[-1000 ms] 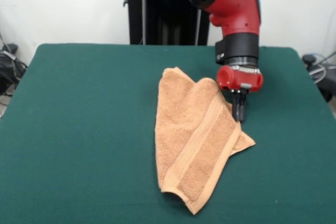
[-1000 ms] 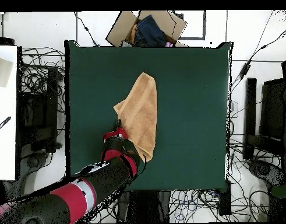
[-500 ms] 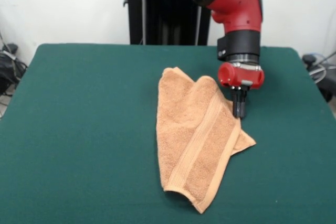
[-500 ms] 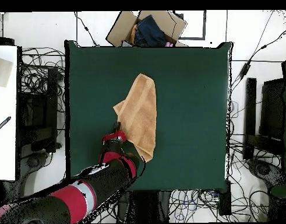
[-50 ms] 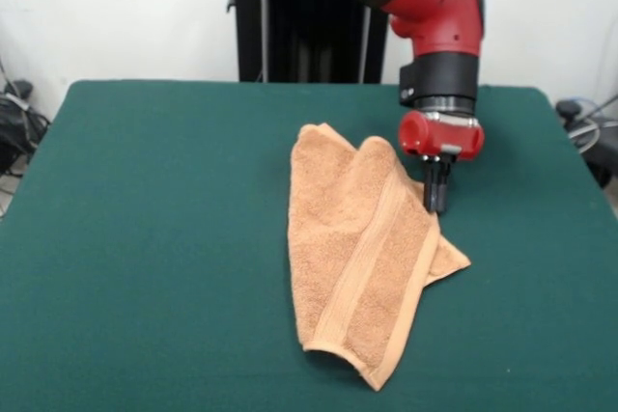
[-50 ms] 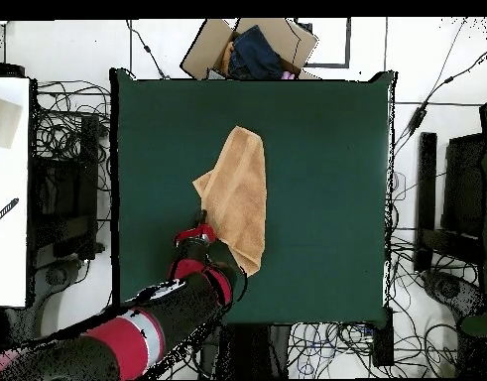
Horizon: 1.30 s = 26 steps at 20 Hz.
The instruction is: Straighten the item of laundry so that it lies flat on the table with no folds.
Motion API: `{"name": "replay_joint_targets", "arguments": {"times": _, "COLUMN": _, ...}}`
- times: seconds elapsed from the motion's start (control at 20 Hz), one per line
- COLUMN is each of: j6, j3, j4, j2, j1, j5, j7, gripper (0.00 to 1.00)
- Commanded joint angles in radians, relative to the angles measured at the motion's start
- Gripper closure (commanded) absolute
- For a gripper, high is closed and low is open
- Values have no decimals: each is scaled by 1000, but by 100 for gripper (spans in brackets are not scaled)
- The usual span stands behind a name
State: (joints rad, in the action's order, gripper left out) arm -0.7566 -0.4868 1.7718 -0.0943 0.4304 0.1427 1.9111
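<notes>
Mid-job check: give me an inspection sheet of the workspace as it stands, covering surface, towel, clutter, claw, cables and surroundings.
Surface: green table, bare apart from the towel.
Towel: towel lies folded over on itself, a narrow slanted shape with one corner sticking out near the claw; not flat.
Clutter: nothing seen on the table.
Claw: claw points down at the towel's edge, by the protruding corner; it is shut.
Cables: tangled cables on the floor round the table, none on the top.
Surroundings: open cardboard box with dark contents past one table edge; white board to one side.
</notes>
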Motion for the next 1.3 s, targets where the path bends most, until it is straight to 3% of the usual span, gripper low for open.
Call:
{"name": "replay_joint_targets", "arguments": {"times": 0.05, "j6": 161, "j3": 163, "j4": 27, "j2": -4, "j1": -37, "j5": 18, "j7": 156, "gripper": 100}}
{"name": "replay_joint_targets", "arguments": {"times": 1.3, "j6": 303, "j3": 225, "j4": 33, "j2": -98, "j1": -95, "j5": 49, "j7": 130, "gripper": 100}}
